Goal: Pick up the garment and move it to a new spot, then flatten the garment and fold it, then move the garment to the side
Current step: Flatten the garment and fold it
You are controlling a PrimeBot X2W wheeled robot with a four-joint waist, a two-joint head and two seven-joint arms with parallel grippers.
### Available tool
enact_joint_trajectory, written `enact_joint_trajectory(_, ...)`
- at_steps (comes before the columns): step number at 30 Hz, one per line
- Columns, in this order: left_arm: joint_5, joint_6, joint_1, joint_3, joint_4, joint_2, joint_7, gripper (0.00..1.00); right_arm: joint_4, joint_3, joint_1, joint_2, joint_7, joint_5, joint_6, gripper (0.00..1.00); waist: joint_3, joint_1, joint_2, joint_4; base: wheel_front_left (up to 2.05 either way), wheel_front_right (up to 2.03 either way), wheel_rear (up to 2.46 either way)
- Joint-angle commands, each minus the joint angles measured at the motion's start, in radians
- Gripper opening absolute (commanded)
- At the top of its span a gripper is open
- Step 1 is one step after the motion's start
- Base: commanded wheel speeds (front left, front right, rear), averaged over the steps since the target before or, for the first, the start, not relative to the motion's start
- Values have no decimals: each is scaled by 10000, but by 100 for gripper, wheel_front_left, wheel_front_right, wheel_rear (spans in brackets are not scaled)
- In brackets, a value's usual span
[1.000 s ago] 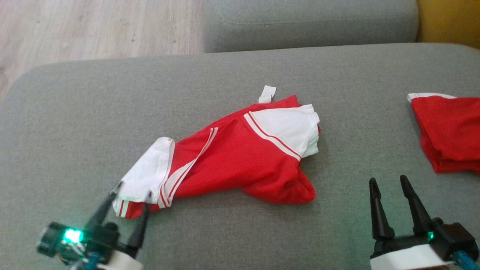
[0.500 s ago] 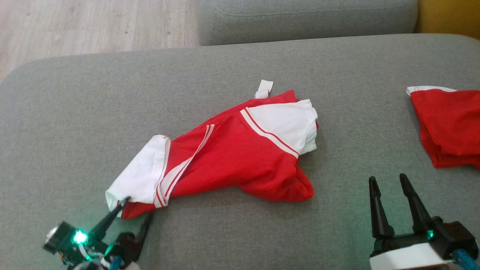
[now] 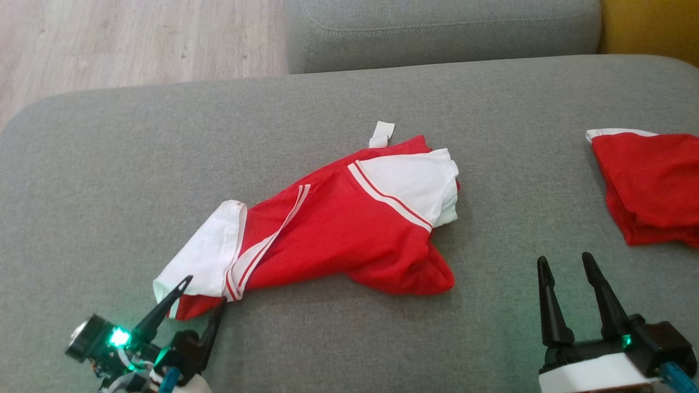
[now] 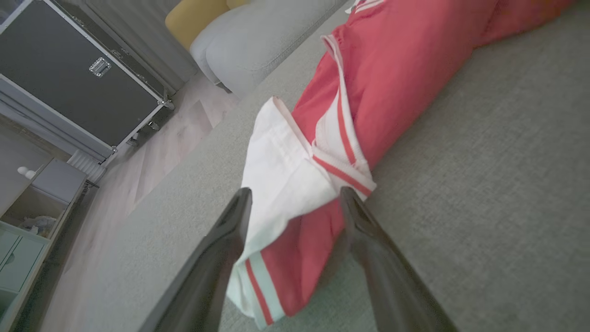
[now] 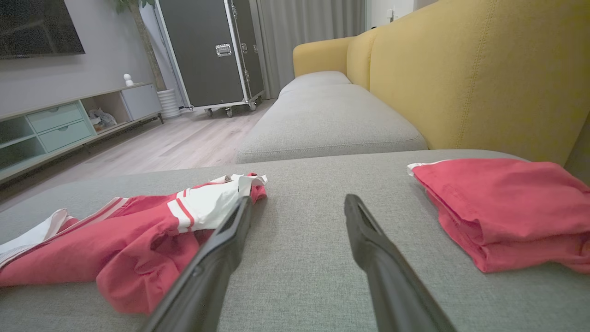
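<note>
The crumpled garment [image 3: 338,229] lies unlifted on the sofa [image 3: 109,164]. The left claw [image 3: 205,289] gapes around its end, and the right claw [image 3: 564,258] is open and idle.

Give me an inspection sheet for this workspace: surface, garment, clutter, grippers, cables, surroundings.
Surface: grey sofa cushion, both cloths lying on it.
Job's thing: red and white garment, crumpled, unfolded, lying mid-cushion.
Clutter: folded red garment on the cushion's right side.
Grippers: left gripper open, fingers either side of the garment's white end; right gripper open, apart from both cloths.
Cables: blue lead at the right gripper's base.
Surroundings: wooden floor, yellow sofa back, black wheeled case.
</note>
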Motion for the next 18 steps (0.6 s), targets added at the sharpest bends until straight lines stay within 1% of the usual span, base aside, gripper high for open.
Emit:
enact_joint_trajectory(1,-75,117,-214,386,-417,325,42,100,-297,232,-236,-208,-109,-15,-7,100,-27,0,0,10,0,0,0)
enact_joint_trajectory(4,-105,240,-93,431,-734,448,257,100,-298,257,-199,-217,-109,-9,-7,100,-37,0,0,54,0,0,0)
enact_joint_trajectory(18,-219,310,7,324,-1484,643,945,100,-218,411,-157,-373,-109,15,-7,100,-176,0,0,-131,0,0,0)
